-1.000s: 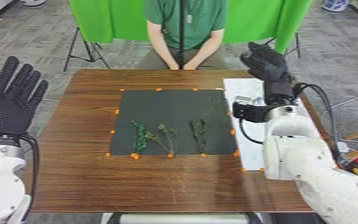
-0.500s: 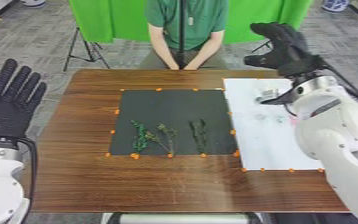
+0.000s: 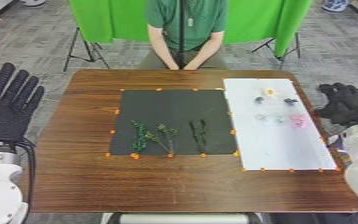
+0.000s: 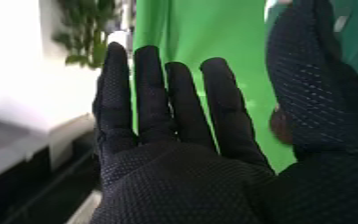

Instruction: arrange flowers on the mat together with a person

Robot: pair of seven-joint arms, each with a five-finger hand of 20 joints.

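The loose blooms lie on the white rectangular sheet [image 3: 286,150] in the right half of the head view, and the black-gloved right hand [image 3: 342,102], just beyond its right edge, is the nearer hand. From its fingers [image 4: 151,90], the soft pink flower [image 3: 298,120] lies toward the lower left of the frame; a dark little bloom [image 3: 290,101] sits almost straight to the left. Neither shows a clear long axis, so a pick from above would probably suit. The pink one looks ruffled and delicate, likely easy to crush. Near the sheet's top is a yellow-and-white flower [image 3: 270,92].

Both hands are released and empty, fingers extended; the black-gloved left hand [image 3: 7,107] is at the left edge. At centre, slender green sprigs [image 3: 140,137] stand lengthwise up the lower part of the dark square mat [image 3: 171,110], apparently awaiting blooms above them.
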